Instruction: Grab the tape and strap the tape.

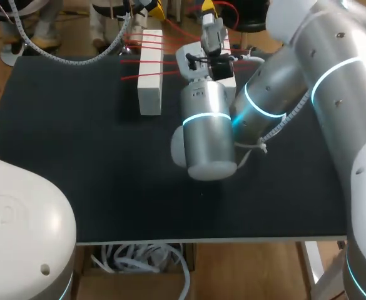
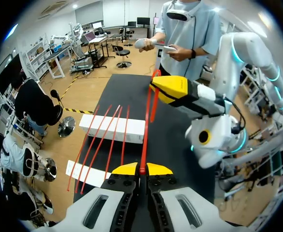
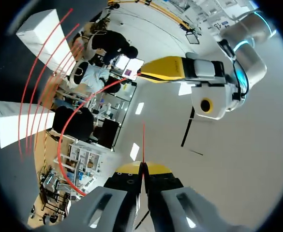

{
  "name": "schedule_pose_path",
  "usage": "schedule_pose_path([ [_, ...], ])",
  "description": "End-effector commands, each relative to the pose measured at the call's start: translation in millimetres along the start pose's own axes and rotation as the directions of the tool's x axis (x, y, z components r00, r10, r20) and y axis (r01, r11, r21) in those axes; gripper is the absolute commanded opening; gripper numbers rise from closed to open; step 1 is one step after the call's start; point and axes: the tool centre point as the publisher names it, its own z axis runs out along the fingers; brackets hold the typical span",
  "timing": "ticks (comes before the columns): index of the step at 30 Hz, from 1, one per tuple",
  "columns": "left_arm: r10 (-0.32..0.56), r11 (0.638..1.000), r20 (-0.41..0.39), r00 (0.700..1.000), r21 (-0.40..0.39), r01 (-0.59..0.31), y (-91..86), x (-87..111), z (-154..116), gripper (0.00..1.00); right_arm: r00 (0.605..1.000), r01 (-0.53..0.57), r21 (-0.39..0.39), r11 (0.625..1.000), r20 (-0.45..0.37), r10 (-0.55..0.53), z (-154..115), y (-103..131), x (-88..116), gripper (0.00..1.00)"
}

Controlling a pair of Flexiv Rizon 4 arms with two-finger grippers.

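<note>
Both of my rig's jaws are clenched on one length of red tape [image 2: 144,145] over the far side of the black tabletop [image 1: 76,156]. In the left wrist view, the left jaws are pinched shut on the tape's near end between their yellow tips. From there the tape climbs straight ahead to the right arm's yellow fingers [image 2: 172,89], where it bends into a small loop. In the right wrist view, the right jaws are likewise closed on a thin run of the same tape, and a longer slack curve of it sweeps away to one side, up toward the left arm's yellow fingers [image 3: 165,70] ahead. Beneath the held tape, two white blocks [image 2: 112,128] lie side by side and apart on the tabletop, with several red strands [image 2: 107,140] drawn across the gap from one to the other. From the head view, my right arm [image 1: 204,125] comes in from the right and covers most of the right-hand block. My left arm [image 1: 20,225] shows mainly as its white base at the near left corner.
</note>
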Motion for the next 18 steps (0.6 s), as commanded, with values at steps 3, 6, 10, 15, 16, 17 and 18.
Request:
schedule_pose_path([
  [3,-0.001,1.000,-0.002,1.000,-0.004,0.001,-0.5,-0.2,-1,0.00,0.991,0.019,-0.022,1.000,-0.129,-0.021,-7,-1,-16,0.00],
  [6,-0.001,1.000,-0.002,1.000,-0.004,0.001,-0.5,-0.2,-1,0.00,0.987,0.032,-0.032,0.999,-0.159,-0.037,-10,0,-18,0.00],
  [10,-0.001,1.000,-0.002,1.000,-0.004,0.001,-0.5,-0.2,-1,0.00,0.978,0.053,-0.034,0.998,-0.200,-0.059,-12,5,-21,0.00],
  [15,-0.001,1.000,-0.002,1.000,-0.004,0.001,-0.5,-0.2,-1,0.00,0.964,0.065,-0.023,0.998,-0.256,-0.068,-9,16,-28,0.00],
  [16,-0.001,1.000,-0.002,1.000,-0.004,0.001,-0.5,-0.2,-1,0.00,0.963,0.064,-0.024,0.998,-0.262,-0.068,-9,18,-29,0.00],
  [17,-0.001,1.000,-0.002,1.000,-0.004,0.001,-0.5,-0.2,-1,0.00,0.960,0.066,-0.023,0.998,-0.270,-0.069,-8,20,-30,0.00],
  [18,-0.001,1.000,-0.002,1.000,-0.004,0.001,-0.5,-0.2,-1,0.00,0.957,0.069,-0.024,0.997,-0.280,-0.073,-8,22,-30,0.00],
])
